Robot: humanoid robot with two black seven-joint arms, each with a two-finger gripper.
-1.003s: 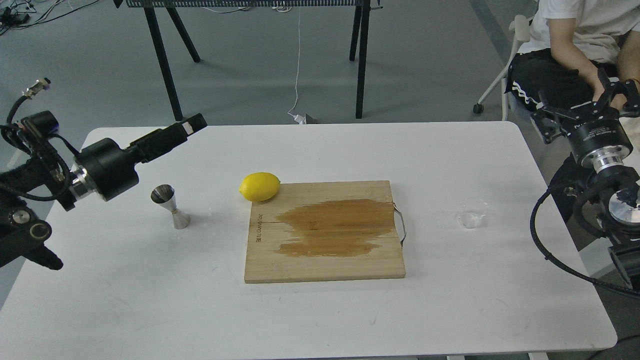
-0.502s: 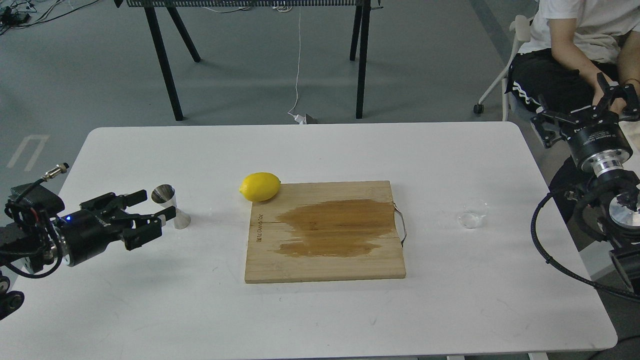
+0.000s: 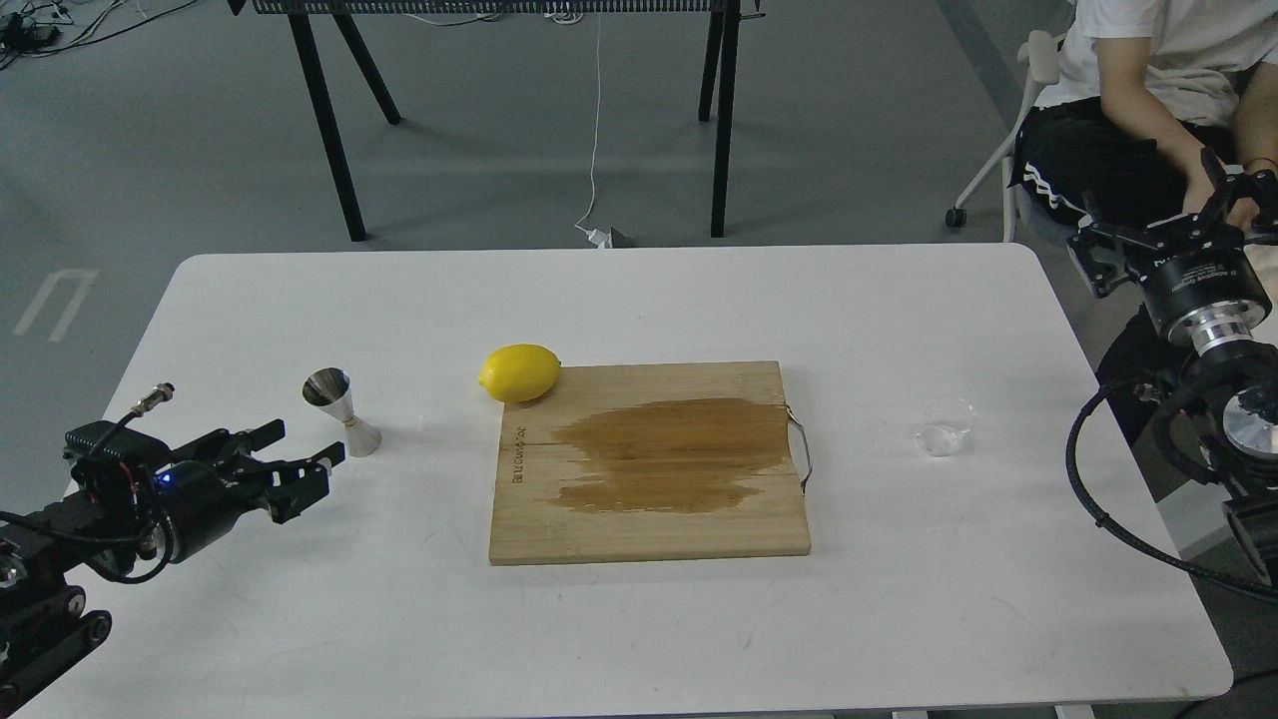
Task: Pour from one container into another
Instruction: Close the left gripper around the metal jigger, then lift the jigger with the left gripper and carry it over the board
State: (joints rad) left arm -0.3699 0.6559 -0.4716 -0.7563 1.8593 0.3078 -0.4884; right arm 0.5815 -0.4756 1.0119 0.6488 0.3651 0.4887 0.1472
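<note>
The shiny steel jigger (image 3: 340, 410) stands upright on the white table (image 3: 639, 300), left of the lemon. My left gripper (image 3: 306, 445) hovers low just in front and to the left of the jigger, open and empty, its fingers pointing toward it without touching. The small clear glass cup (image 3: 945, 425) sits upright on the table, right of the cutting board. My right gripper (image 3: 1153, 205) is off the table's right edge, well behind and to the right of the cup, open with nothing in it.
A wooden cutting board (image 3: 649, 464) with a dark wet stain and a metal handle lies mid-table. A yellow lemon (image 3: 519, 372) rests at its back left corner. A seated person (image 3: 1148, 90) is close behind my right gripper.
My left arm dropped from high above the table's left side to low beside the jigger, then drew back slightly toward the front left. The right gripper shifted only a little.
</note>
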